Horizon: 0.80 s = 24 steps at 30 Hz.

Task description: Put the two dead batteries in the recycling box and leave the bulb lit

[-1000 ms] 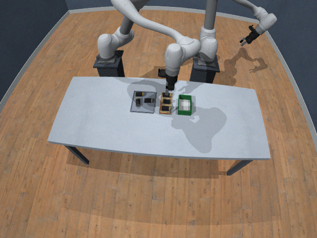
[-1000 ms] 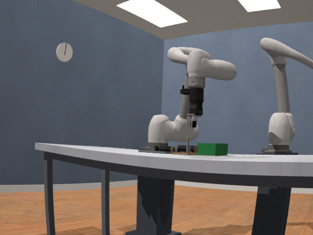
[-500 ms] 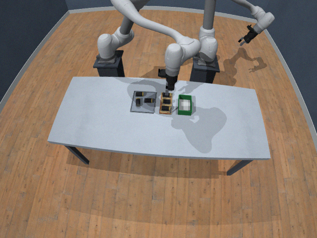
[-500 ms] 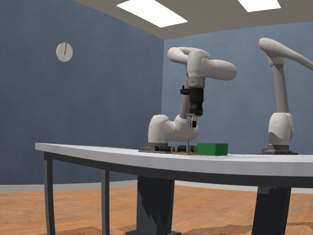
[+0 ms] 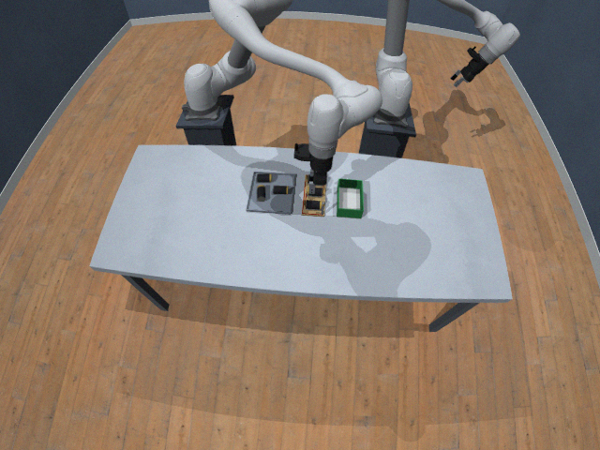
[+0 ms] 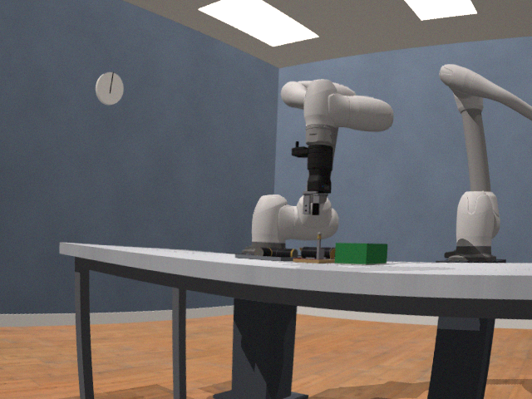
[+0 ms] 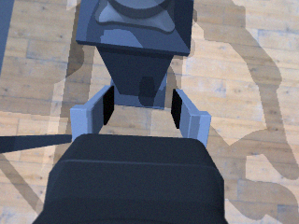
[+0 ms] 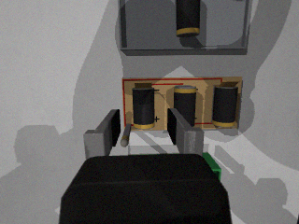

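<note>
From the top view I see the green recycling box (image 5: 350, 212) (image 6: 354, 253) (image 8: 213, 165) beside the battery holder (image 5: 306, 212) (image 8: 162, 104), and my left gripper (image 5: 456, 81) (image 7: 143, 99) off past the table (image 5: 193, 232) (image 6: 240, 268). The exterior view shows the box upright, my right gripper (image 5: 313, 187) (image 6: 311, 213) (image 8: 144, 119) above the holder. My left wrist view shows wide, empty fingers; my right wrist view, wide, empty fingers and three seated batteries (image 8: 143, 107).

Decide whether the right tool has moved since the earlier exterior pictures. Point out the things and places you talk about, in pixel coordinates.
Yes: the right tool (image 5: 312, 187) (image 6: 311, 211) (image 8: 144, 119) has shifted toward the picture's left, judged against the upright bulb post (image 6: 319, 247) (image 8: 127, 133).
</note>
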Motion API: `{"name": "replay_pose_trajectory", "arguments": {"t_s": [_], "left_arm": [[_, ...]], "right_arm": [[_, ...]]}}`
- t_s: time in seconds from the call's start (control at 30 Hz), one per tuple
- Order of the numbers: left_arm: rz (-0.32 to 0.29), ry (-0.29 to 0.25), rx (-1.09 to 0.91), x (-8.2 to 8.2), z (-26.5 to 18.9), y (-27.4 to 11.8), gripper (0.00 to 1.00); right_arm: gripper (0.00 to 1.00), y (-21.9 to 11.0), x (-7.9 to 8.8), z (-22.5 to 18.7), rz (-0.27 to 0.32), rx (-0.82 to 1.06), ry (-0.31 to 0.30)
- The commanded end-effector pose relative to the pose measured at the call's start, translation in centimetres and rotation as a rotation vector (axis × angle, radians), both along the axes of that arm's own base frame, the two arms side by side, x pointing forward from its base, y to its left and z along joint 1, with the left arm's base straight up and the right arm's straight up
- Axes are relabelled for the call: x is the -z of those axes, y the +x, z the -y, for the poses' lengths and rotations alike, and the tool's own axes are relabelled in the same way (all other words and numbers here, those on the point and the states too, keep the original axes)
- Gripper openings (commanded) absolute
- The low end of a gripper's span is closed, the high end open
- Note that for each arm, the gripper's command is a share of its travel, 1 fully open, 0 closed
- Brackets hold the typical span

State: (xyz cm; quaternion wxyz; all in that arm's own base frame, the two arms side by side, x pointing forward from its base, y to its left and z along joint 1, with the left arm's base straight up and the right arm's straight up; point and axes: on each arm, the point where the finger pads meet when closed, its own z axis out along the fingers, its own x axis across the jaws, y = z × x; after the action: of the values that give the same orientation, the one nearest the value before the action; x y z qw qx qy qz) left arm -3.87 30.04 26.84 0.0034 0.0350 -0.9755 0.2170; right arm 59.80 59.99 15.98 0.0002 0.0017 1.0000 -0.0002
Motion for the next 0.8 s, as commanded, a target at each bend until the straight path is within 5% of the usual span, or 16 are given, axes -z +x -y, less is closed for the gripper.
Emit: {"name": "replay_pose_trajectory", "arguments": {"t_s": [0.0, 0.63, 0.77], "left_arm": [[-0.001, 0.001, 0.000, -0.1, 0.0, 0.0, 1.00], [-0.001, 0.001, 0.000, -0.1, 0.0, 0.0, 1.00], [-0.001, 0.001, 0.000, -0.1, 0.0, 0.0, 1.00]], "right_arm": [[0.90, 0.0, -0.2, -0.1, 0.001, 0.000, 0.003], [0.90, 0.0, -0.1, -0.1, 0.001, 0.000, 0.003], [0.90, 0.0, 4.0, -0.1, 0.001, 0.000, 0.003]]}}
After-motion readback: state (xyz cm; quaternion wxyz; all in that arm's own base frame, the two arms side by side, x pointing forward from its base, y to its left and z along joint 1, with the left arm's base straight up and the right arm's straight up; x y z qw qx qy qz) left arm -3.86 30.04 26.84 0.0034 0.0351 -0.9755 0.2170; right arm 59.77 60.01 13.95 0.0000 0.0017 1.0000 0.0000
